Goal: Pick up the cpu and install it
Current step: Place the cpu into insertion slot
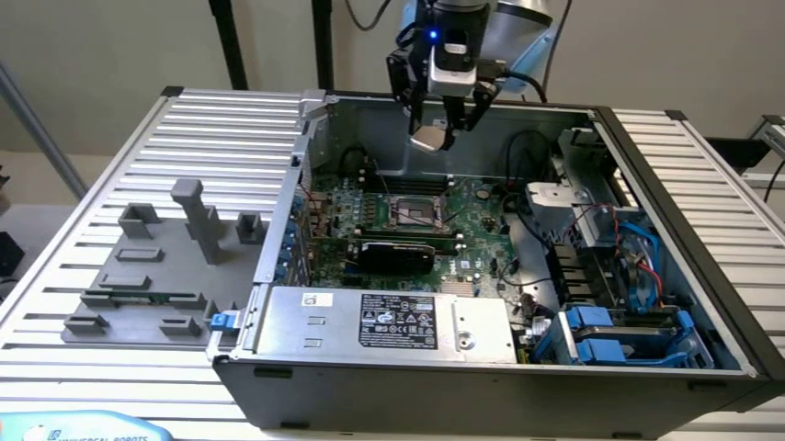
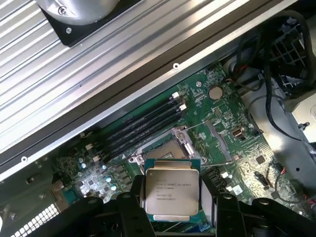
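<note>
the gripper (image 1: pixel 438 131) is clamped on the cpu (image 1: pixel 428 139), one finger on each of two opposite edges, and holds it in the air over the rear part of the open computer case (image 1: pixel 491 381), clear of the motherboard (image 1: pixel 472 241). in the wrist view the cpu (image 2: pixel 171 193) shows its pale metal top with printed lettering, and the square socket frame (image 2: pixel 165 147) with its dark centre lies just beyond it beside the memory slots (image 2: pixel 148 123). the grey fixture blocks (image 1: pixel 160 266) stand on the ribbed counter (image 1: pixel 197 129) at the exterior view's left, well apart from the gripper.
</note>
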{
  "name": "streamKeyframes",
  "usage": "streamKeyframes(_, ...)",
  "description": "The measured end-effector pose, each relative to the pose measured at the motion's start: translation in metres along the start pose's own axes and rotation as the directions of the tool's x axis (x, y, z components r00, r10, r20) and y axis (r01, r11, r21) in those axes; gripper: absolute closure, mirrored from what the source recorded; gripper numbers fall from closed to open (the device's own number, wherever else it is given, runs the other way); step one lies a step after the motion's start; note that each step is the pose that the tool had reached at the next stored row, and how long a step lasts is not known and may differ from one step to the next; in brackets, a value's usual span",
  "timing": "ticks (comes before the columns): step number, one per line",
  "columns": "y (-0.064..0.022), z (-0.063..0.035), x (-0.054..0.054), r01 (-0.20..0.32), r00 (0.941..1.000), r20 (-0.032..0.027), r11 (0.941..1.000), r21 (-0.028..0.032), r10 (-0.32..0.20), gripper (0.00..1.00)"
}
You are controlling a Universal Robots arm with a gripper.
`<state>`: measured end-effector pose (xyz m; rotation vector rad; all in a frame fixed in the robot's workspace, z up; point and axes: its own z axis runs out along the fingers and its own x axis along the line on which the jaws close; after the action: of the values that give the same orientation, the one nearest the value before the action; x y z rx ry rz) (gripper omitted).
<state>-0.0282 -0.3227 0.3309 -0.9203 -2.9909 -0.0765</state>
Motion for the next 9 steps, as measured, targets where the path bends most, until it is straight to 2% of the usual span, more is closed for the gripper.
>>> streamKeyframes(4,-0.0001,0.0012,0.0,-0.072,0.9974,0.0031,0.9974,-0.002,0.072,0.45)
streamKeyframes(9,-0.0001,0.0027,-0.0001,-0.163,0.9867,0.0067,0.9867,-0.0047,0.163,0.45)
